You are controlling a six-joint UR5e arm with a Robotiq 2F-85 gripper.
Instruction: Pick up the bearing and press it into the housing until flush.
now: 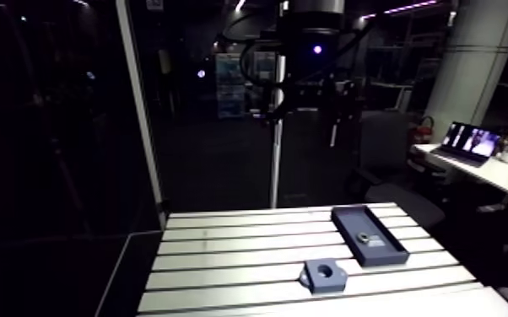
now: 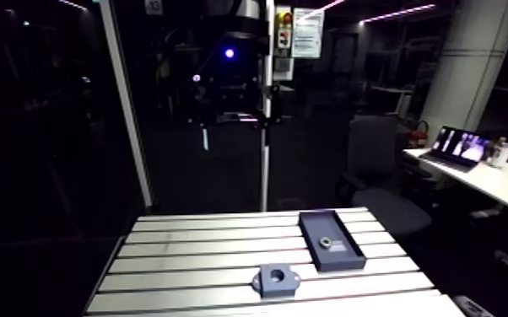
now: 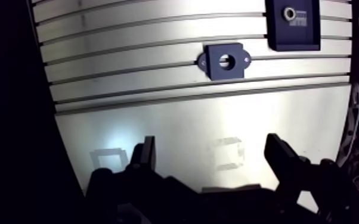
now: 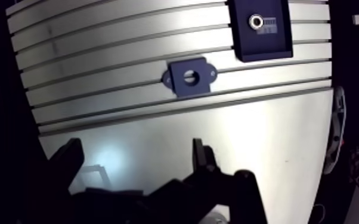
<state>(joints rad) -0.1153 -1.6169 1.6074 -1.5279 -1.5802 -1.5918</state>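
A small silver ring, the bearing (image 3: 289, 12), lies inside a dark rectangular tray (image 3: 295, 37) on the slotted table. The housing (image 3: 224, 61), a dark block with a round bore and two side ears, sits on the table beside the tray, nearer the gripper. In the arm view the bearing (image 1: 363, 235) rests in the tray (image 1: 390, 251) and the housing (image 1: 323, 275) lies near the front edge. My gripper (image 3: 212, 158) hangs high above the table, well short of both parts. Its fingers (image 3: 146, 154) stand wide apart with nothing between them.
The aluminium table (image 1: 224, 253) has long slots running across it. A plain smooth strip (image 3: 188, 131) lies under the gripper. A vertical post (image 1: 276, 160) rises behind the table's far edge.
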